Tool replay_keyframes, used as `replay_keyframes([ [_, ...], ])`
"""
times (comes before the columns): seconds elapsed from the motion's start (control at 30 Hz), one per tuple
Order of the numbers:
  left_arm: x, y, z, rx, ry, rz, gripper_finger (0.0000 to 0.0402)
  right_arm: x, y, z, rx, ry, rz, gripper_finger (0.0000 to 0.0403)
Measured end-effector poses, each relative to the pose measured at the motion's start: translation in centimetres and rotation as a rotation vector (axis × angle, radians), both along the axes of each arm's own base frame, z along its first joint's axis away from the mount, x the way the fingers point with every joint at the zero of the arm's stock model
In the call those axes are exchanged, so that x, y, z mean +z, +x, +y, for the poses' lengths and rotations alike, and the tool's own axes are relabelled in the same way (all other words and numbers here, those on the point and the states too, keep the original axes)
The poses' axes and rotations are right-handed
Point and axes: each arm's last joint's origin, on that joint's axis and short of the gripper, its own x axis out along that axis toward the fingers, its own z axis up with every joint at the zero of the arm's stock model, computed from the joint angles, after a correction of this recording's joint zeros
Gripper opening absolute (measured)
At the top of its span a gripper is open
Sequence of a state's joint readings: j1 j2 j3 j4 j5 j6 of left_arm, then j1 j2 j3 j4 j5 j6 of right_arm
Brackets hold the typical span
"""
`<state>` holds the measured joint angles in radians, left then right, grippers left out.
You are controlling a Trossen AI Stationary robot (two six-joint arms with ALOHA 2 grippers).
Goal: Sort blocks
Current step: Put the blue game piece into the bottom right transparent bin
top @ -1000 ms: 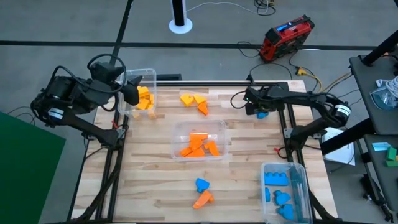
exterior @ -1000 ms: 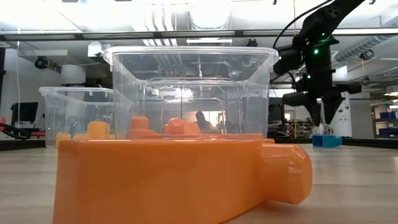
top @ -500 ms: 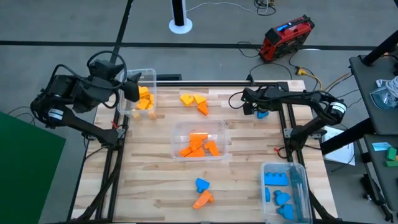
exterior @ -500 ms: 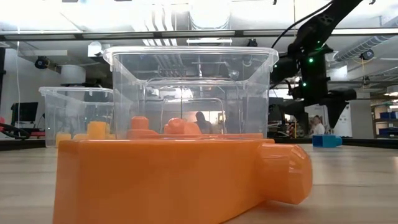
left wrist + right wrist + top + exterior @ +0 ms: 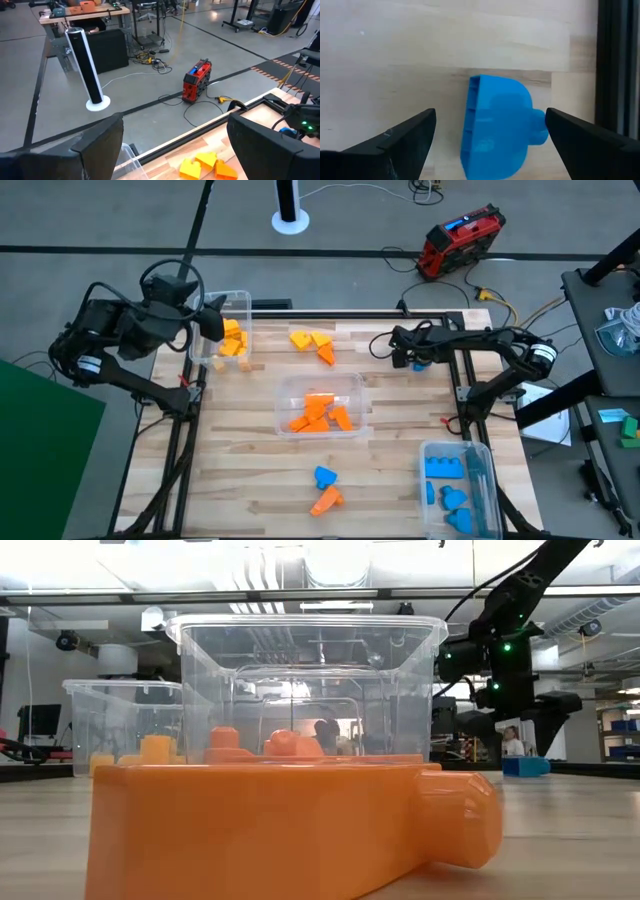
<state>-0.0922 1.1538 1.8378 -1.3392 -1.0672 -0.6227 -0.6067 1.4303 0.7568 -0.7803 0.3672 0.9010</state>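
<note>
Blocks lie sorted across the table (image 5: 395, 480): orange ones in the middle bin (image 5: 320, 405), blue in the corner bin (image 5: 458, 488). Right gripper (image 5: 487, 137) hangs wide open over a blue block (image 5: 495, 127). Left gripper (image 5: 175, 145), open and empty, is above the yellow bin (image 5: 228, 330).

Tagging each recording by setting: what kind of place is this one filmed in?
Most likely a robotics lab or workshop. The wooden table stands on a bare concrete floor with cables trailing to a red toolbox-like unit, and workbenches fill the open hall behind.
</note>
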Motion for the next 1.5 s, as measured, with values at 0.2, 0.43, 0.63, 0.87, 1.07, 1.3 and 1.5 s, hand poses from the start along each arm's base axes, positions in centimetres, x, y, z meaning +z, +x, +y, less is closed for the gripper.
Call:
replay_keyframes([
  [0.2, 0.0, 0.0, 0.1, 0.008, 0.003, 0.006, 0.0327, -0.7, -0.2, 0.2, -0.003, 0.008, -0.031, 0.0368],
  [0.43, 0.0, 0.1, 0.1, 0.007, 0.004, 0.009, 0.0327, -1.1, -0.1, 0.6, 0.035, 0.042, -0.047, 0.0368],
  [0.63, 0.0, 0.2, 0.1, 0.006, 0.005, 0.013, 0.0327, -1.1, -0.1, 0.5, 0.031, 0.007, -0.038, 0.0368],
  [0.87, 0.0, 0.3, 0.1, 0.006, 0.005, 0.005, 0.0327, -1.1, 0.7, -0.1, 0.033, -0.058, -0.113, 0.0368],
  [1.07, 0.0, 0.4, 0.1, 0.006, 0.004, 0.004, 0.0327, -1.7, 0.8, -0.3, 0.023, -0.071, -0.082, 0.0368],
  [1.3, -0.1, 0.7, 0.1, 0.006, 0.005, 0.010, 0.0327, -2.1, 1.2, -0.6, 0.071, -0.105, -0.055, 0.0368],
  [1.5, -0.2, 1.0, 0.0, 0.006, 0.005, 0.016, 0.0327, -2.2, 1.3, -0.8, 0.084, -0.131, -0.045, 0.0368],
])
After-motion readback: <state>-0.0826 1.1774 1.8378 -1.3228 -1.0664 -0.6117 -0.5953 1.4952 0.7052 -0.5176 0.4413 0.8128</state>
